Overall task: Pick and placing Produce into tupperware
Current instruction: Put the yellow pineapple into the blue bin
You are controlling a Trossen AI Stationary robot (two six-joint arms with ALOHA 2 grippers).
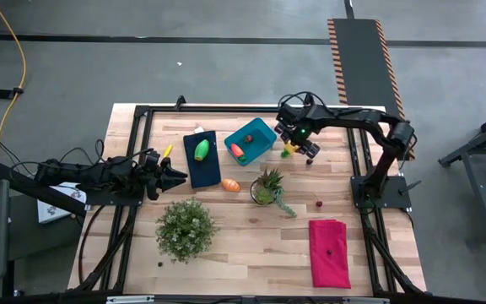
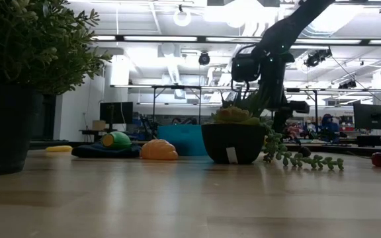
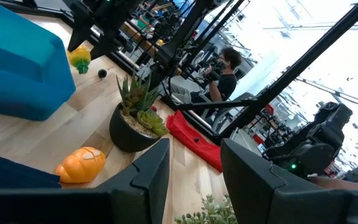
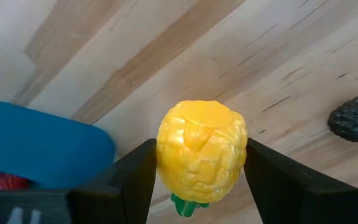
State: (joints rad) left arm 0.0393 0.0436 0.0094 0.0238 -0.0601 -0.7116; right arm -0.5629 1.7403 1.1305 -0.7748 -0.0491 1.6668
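Pale wood planks make up the tabletop [image 1: 251, 236] I'm working over, with grey floor all around it. My right claw [image 4: 201, 163] is clamped on a yellow knobbly fruit [image 4: 202, 149] with a bit of green at its base, one finger on each side. From above, that claw [image 1: 298, 145] hangs just beside the blue tub [image 1: 251, 139], on the side toward the right arm's base. Inside the tub I see a red strawberry and an orange-red piece. A small black berry [image 4: 354, 117] lies on the wood near the held fruit.

A green oval [image 1: 202, 149] rests on the dark blue cloth [image 1: 202, 160], just beside the tub. An orange oval [image 1: 231, 185] sits on the wood at the cloth's corner, next to the spiky plant [image 1: 266, 187]. The bushy plant [image 1: 186, 228] stands nearer the front edge, and a red cloth [image 1: 329, 252] lies at the right.

My left claw [image 1: 175, 176] waits at the cloth's left edge, its fingers [image 3: 151, 174] standing apart with nothing between them.
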